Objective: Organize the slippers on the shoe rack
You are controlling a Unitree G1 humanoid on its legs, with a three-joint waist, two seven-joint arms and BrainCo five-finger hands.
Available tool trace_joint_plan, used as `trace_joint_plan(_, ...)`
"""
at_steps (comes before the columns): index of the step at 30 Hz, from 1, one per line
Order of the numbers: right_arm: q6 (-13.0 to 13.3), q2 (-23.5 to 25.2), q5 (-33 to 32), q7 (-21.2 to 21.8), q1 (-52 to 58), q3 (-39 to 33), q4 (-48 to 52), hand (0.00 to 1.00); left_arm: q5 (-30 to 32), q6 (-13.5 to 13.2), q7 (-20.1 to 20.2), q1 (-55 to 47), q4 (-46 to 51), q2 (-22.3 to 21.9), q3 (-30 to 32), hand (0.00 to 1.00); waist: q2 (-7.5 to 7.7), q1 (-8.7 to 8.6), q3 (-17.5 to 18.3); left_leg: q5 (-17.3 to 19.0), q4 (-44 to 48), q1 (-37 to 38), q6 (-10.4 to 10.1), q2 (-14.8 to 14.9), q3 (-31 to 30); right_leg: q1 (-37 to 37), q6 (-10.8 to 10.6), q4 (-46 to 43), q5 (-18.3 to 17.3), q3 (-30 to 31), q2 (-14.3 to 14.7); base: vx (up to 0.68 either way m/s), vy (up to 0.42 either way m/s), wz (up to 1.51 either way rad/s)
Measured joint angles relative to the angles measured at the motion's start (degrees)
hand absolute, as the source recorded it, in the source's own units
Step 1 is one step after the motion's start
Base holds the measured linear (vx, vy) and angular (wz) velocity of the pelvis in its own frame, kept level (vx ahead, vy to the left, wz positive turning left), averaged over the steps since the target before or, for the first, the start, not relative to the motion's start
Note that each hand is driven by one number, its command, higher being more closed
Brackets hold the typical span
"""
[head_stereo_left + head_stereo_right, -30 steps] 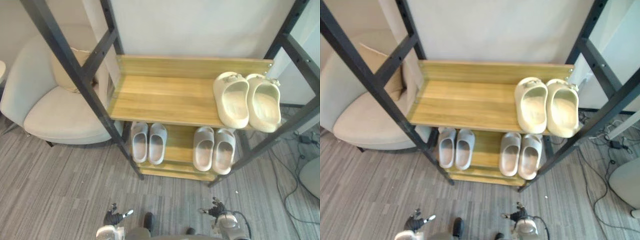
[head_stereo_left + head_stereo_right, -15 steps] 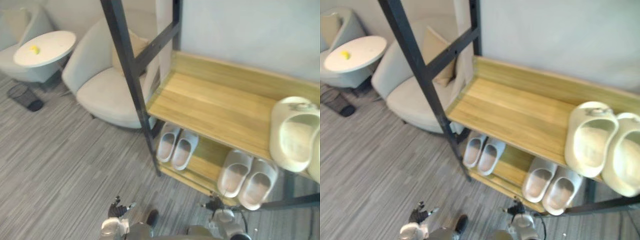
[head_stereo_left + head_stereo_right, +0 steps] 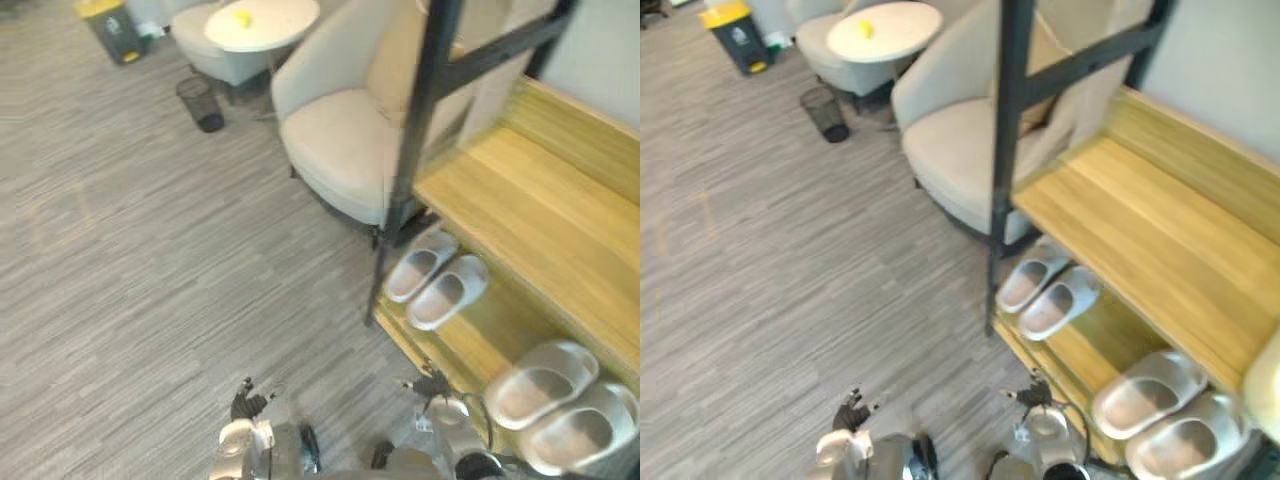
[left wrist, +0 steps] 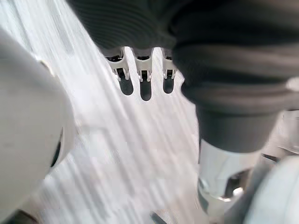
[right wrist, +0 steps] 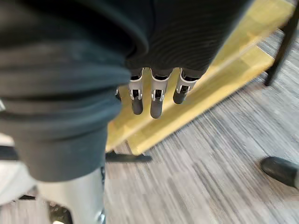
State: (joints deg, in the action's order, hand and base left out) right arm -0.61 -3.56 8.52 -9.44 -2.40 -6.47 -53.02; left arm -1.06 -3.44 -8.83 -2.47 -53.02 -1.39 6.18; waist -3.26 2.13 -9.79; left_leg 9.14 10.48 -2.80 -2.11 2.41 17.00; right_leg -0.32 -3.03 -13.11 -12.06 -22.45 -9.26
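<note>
- The right hand (image 3: 432, 385) hung slack and empty just beside the shoe rack's lower shelf (image 3: 470, 338). The left hand (image 3: 247, 403), equally loose and empty, hung farther off.
- Four grey slippers lay there, ahead and to the robot's right, long axes slanting diagonally: the pair by the post (image 3: 447, 293) and the second pair (image 3: 545, 372).
- What appeared to be one cream slipper (image 3: 1266, 385) sat on the upper shelf (image 3: 520, 200).

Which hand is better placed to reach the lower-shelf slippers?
Right: the right hand hangs open beside the lower shelf and its grey slippers; the left hand hangs farther off, over carpet.
</note>
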Motion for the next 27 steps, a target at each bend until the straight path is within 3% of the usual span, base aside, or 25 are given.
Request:
trace_joint_plan(3, -0.3, 1.2, 0.2, 0.0, 0.1, -0.1, -2.8, 0.0, 1.0, 0.2, 0.0, -0.6, -0.9, 2.4, -1.1, 0.0, 1.67, 0.12, 0.3, -1.0, -1.4, 0.6, 0.9, -1.9, -2.5, 2.6, -1.0, 3.5, 2.0, 0.9, -0.4, 0.01, 0.146, 0.52)
trace_joint_plan(6, -0.3, 1.1, 0.4, 0.1, -0.2, -0.1, -3.1, 0.0, 1.0, 0.2, 0.0, -1.1, -1.2, 3.0, -1.0, 0.0, 2.15, 0.35, 0.3, -1.6, -2.3, 1.8, 1.9, -3.0, -4.2, 2.6, -1.3, 0.1, 1.9, 0.8, -1.7, 0.0, 0.105, 0.34)
trace_joint_plan(8, -0.3, 1.1, 0.4, 0.1, -0.1, -0.1, -3.1, 0.0, 1.0, 0.0, 0.0, -1.0, -1.5, 3.1, -1.1, 0.0, 2.6, -0.18, 0.0, -3.1, -5.0, 3.5, 3.1, -4.7, -8.3, 1.4, -1.6, -7.4, 0.7, 1.3, -3.8, -0.03, 0.059, 0.84)
trace_joint_plan(9, -0.3, 1.3, 0.3, 0.1, 0.2, -0.3, -3.1, 0.0, 1.0, 0.1, 0.0, -1.0, -1.6, 3.3, -1.1, 0.0, 2.85, -0.51, 0.0, -4.0, -6.6, 4.2, 3.8, -5.0, -11.1, -2.4, 0.1, -14.8, -0.6, 5.6, -4.0, -0.03, 0.005, 1.17)
trace_joint_plan(12, -0.5, 2.7, 0.2, 0.3, 0.7, -0.2, -3.2, 0.0, 0.8, 0.1, -0.1, -0.9, -1.6, 3.7, -0.4, 0.0, 3.75, -1.14, 0.0, -5.4, -8.9, 4.2, 4.6, -5.4, -17.6, -7.2, -0.4, -16.4, -3.9, 17.5, 1.5, 0.0, -0.084, 1.21)
trace_joint_plan(15, -0.5, 3.1, 0.0, 0.3, 0.9, -0.2, -2.7, 0.0, 0.2, 0.1, -0.9, -0.9, -1.7, 3.7, 0.8, 0.0, 4.51, -1.52, -0.1, -5.2, -9.2, 4.4, 4.2, -6.3, -24.9, -10.9, -0.6, -14.9, -3.6, 24.6, 4.7, 0.03, -0.161, 1.33)
trace_joint_plan(16, -0.5, 3.5, -0.1, 0.3, 1.4, -0.2, -2.6, 0.0, -0.3, -0.1, -1.0, -1.1, -1.5, 4.0, 2.3, 0.0, 6.33, -1.66, 0.1, -4.9, -8.8, 4.8, 3.6, -8.4, -28.0, -10.3, -0.1, -11.6, -2.6, 25.7, 3.5, 0.08, -0.248, 1.59)
trace_joint_plan(17, -0.6, 3.7, -0.2, 0.3, 2.0, -0.3, -2.6, 0.0, -0.3, 0.0, -1.0, -0.9, -1.8, 3.3, 3.6, 0.0, 6.96, -1.89, 0.2, -4.5, -7.5, 5.0, 2.9, -8.9, -30.6, -9.7, 0.4, -12.7, -4.7, 22.8, 2.5, 0.12, -0.251, 1.45)
trace_joint_plan(19, -0.5, 3.5, -0.2, 0.0, 2.2, -0.6, -1.7, 0.0, -0.4, -0.2, -1.1, -1.9, -0.1, 1.5, 6.1, 0.0, 4.94, -0.07, 1.0, -2.3, -2.8, 1.7, 0.4, -7.4, -31.6, -9.4, 0.8, -12.1, -5.4, 20.2, 3.4, 0.24, -0.183, 0.72)
trace_joint_plan(21, -0.5, 3.8, -0.2, 0.2, 0.8, 1.2, -0.8, 0.0, -1.5, 0.0, -1.0, -2.8, 0.2, 0.4, 8.5, 0.0, 2.63, -0.01, 0.2, 3.6, 11.9, -5.4, -1.8, -5.3, -28.4, -6.8, 2.2, -9.8, -4.6, 16.1, 5.1, 0.26, -0.136, 0.68)
trace_joint_plan(22, -0.6, 4.1, -0.2, 0.2, 1.0, 2.1, 0.0, 0.0, -2.3, 0.0, -1.0, -2.5, 1.1, -0.1, 9.7, 0.0, 1.98, 0.02, -0.4, 5.2, 20.8, -9.3, -3.3, -3.6, -24.8, -4.6, 2.8, -8.5, -4.6, 14.1, 6.4, 0.2, -0.098, 0.71)
trace_joint_plan(23, -0.5, 4.4, -0.3, 0.3, 1.1, 2.4, 0.6, 0.0, -2.8, 0.0, -1.0, -2.4, 2.0, -0.3, 10.5, 0.0, 2.1, 0.42, -0.9, 5.3, 25.5, -11.5, -3.5, -2.3, -21.7, -3.0, 3.2, -7.8, -4.7, 13.2, 6.9, 0.29, -0.113, 0.57)
trace_joint_plan(24, -0.5, 5.2, -0.7, 0.1, 1.0, 2.9, 1.0, 0.0, -3.7, -0.1, -0.9, -2.4, 3.4, -0.1, 10.7, 0.0, 2.72, 1.36, -1.6, 6.4, 32.6, -13.6, -2.4, 1.7, -13.6, 0.4, 4.0, -6.1, -5.2, 11.5, 7.4, 0.23, -0.068, 0.4)
trace_joint_plan(26, -0.6, 5.4, -0.9, 0.0, 0.9, 3.5, 2.5, 0.0, -3.7, 0.0, -1.0, -2.1, 4.4, 0.7, 10.2, 0.0, 3.93, 1.57, -2.2, 7.8, 34.6, -15.6, 0.0, 6.1, -5.7, 4.5, 4.4, -2.7, -5.7, 9.2, 7.1, 0.24, -0.021, 0.5)
trace_joint_plan(27, -0.5, 5.4, -1.3, -0.1, 0.8, 3.4, 3.0, 0.0, -3.7, 0.0, -1.0, -2.1, 4.7, 0.7, 10.2, 0.0, 4.16, 1.57, -2.3, 8.1, 34.1, -16.3, 0.5, 6.9, -4.0, 5.3, 4.2, -1.6, -5.8, 8.6, 6.9, 0.26, 0.058, 0.57)
